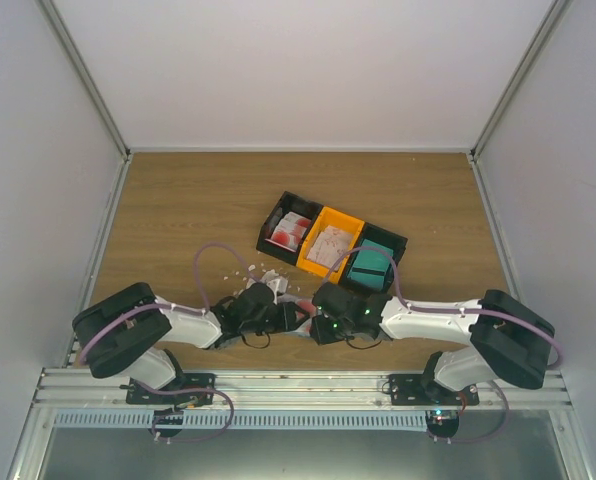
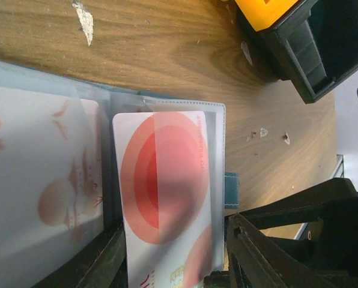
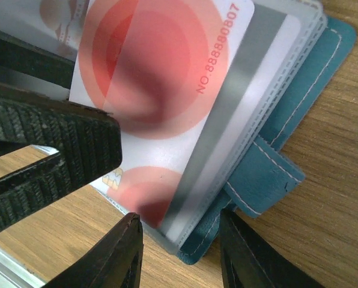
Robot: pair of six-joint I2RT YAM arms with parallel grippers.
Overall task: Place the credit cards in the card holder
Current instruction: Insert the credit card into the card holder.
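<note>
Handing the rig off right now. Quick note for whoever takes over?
Left gripper: fingers parted astride the chip end of the red-circle card; grip unclear.
Right gripper: fingers parted astride the near edge of the card holder; contact unclear.
The holder lies open.
Done: one pale-pink-print card appears seated in a clear pocket. The red-circle card is partway into the next pocket, long side out.
Left: push it home, then load the cards from the leftmost black bin.
</note>
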